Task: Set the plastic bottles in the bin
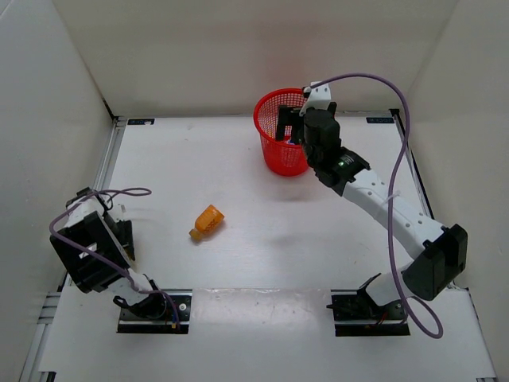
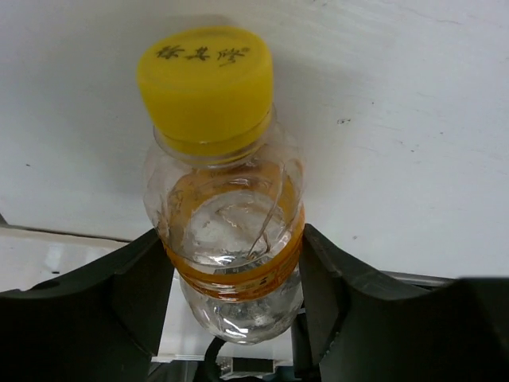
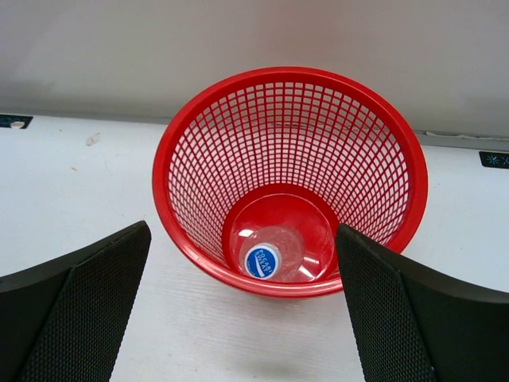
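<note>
Three small plastic bottles and one bin show: a stubby, opaque orange bottle [image 1: 207,222] lies on its side on the white surface [image 1: 278,247] left of centre. It is well apart from the round red mesh bin [image 3: 290,76] at the far side, and a blue-capped clear bottle [image 3: 266,256] rests on the bin's smooth solid floor. At the near left, the left gripper [image 2: 231,239] clamps a yellow-capped clear bottle [image 2: 227,207], its glossy wall ringed in orange. The right gripper [image 3: 242,231] hangs by the bin's near rim, spread wide with nothing between its fingers.
</note>
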`<state>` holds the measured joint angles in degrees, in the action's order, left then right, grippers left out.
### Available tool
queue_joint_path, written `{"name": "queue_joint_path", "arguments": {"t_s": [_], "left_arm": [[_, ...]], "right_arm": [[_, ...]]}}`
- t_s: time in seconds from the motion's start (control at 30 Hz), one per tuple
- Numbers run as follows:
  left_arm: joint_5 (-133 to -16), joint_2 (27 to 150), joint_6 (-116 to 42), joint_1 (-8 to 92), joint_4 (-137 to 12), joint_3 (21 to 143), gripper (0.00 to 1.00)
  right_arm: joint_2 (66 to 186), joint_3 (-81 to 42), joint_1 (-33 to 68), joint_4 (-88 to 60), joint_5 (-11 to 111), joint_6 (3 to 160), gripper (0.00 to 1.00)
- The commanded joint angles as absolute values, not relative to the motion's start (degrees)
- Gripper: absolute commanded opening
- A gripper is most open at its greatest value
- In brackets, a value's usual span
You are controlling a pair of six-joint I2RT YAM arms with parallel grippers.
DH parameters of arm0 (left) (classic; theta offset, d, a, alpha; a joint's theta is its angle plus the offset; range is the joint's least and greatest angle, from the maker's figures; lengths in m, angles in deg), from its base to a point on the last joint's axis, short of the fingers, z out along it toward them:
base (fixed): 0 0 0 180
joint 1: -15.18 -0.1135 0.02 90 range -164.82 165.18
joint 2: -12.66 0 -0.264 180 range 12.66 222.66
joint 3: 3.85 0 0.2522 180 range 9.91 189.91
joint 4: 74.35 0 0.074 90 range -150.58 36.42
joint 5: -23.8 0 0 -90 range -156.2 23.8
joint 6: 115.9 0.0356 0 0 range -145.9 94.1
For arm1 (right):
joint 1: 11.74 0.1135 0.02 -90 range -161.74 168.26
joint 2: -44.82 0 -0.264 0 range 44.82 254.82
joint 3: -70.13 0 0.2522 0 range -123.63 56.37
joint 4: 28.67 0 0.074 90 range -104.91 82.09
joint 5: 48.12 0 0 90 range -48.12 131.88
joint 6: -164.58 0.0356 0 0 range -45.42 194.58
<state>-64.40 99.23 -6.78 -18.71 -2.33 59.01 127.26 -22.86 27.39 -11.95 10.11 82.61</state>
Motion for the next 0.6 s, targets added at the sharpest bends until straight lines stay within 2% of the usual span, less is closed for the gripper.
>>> {"name": "queue_joint_path", "arguments": {"t_s": [0.0,0.03,0.13,0.23,0.33,0.4,0.57], "left_arm": [[-68.57,98.44,-5.77,-19.1,-3.63,58.34,0.45],[-68.57,98.44,-5.25,-19.1,-3.02,58.34,0.29],[-71.1,97.22,-4.72,-19.1,-1.62,60.26,0.1],[-79.09,95.81,-2.44,-19.1,3.82,66.84,0.1],[-88.05,93.79,0.9,-19.1,11.47,79.31,0.1],[-89.05,92.21,1.61,-16.82,14.89,89.68,0.1],[-94.47,89.13,7.75,-7.95,19.73,106.31,0.1]], "right_arm": [[123.75,-22.48,27.72,-14.91,10.5,83.55,1.0],[123.75,-22.47,27.72,-14.91,10.5,83.55,1.0],[122.61,-21.25,28.24,-14.91,11.03,84.07,1.0],[120.06,-19.4,28.25,-15.43,15.06,84.68,1.0],[116.82,-14.93,28.25,-18.32,22.16,84.69,1.0],[114.53,-12.12,27.64,-19.83,33.8,84.69,1.0],[111.27,-9.12,27.11,-26.93,48.79,86.96,1.0]]}}
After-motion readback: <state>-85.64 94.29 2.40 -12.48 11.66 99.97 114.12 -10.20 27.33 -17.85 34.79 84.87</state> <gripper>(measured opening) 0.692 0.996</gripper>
